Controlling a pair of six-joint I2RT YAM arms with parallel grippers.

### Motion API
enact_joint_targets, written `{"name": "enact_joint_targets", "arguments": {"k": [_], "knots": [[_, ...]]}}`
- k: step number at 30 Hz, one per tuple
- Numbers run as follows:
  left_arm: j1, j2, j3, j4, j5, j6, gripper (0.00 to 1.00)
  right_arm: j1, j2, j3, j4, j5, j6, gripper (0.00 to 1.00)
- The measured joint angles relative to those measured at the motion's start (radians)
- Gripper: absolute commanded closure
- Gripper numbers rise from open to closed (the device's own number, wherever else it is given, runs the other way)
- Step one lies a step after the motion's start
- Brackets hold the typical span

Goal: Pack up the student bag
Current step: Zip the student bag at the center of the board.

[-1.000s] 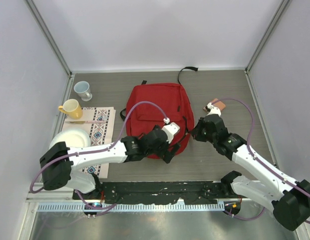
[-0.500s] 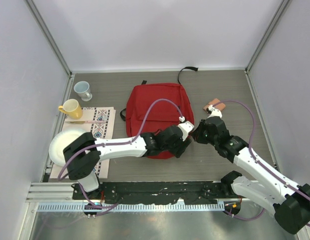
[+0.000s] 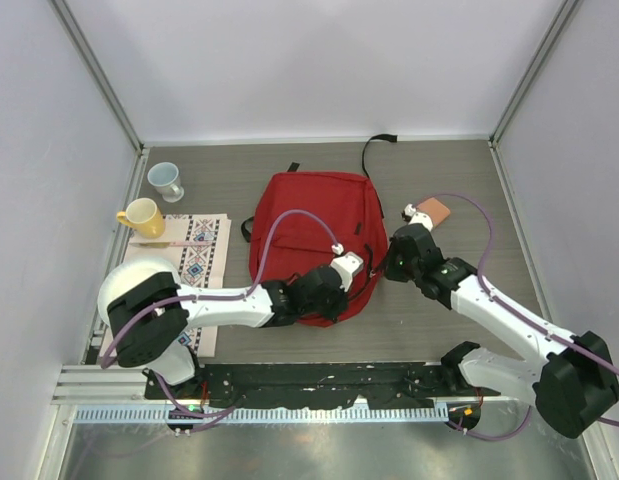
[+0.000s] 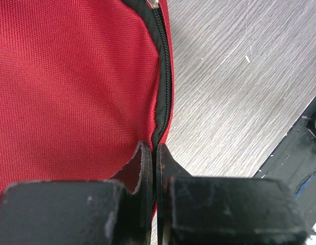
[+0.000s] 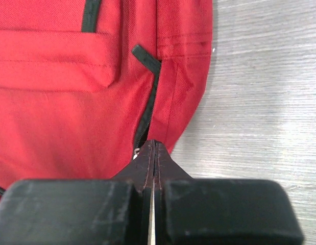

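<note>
The student bag [image 3: 311, 225], a red backpack with black zipper trim, lies flat mid-table. My left gripper [image 3: 354, 290] is at its near right edge. In the left wrist view its fingers [image 4: 154, 149] are shut with the black zipper line [image 4: 164, 76] running in between them. My right gripper [image 3: 385, 265] is at the bag's right side. In the right wrist view its tips [image 5: 153, 144] are pressed together at the bottom of a black zipper [image 5: 147, 109], with a small metal piece [image 5: 136, 151] just left of them. Whether they pinch anything I cannot tell.
A pinkish-brown block [image 3: 432, 209] lies right of the bag. At the left are a pale blue cup [image 3: 166, 180], a yellow mug [image 3: 141, 216], a patterned cloth [image 3: 199, 250] and a white plate [image 3: 139, 278]. A black rail [image 3: 319, 378] runs along the near edge.
My left gripper went from wide open to shut on the bag's zipper edge and drew back a little to the left. The right gripper stayed shut and moved down slightly.
</note>
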Motion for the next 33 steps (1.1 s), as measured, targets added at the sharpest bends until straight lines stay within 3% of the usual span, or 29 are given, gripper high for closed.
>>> {"name": "enact_joint_targets", "arguments": {"k": [17,33], "knots": [[-0.029,-0.050,-0.086,0.109,-0.028,-0.047,1.00,-0.036,0.202,0.097,0.064,0.076,-0.028,0.99],[-0.037,-0.109,-0.152,0.134,-0.027,-0.066,1.00,-0.094,0.286,0.117,0.142,0.074,-0.031,0.99]]}}
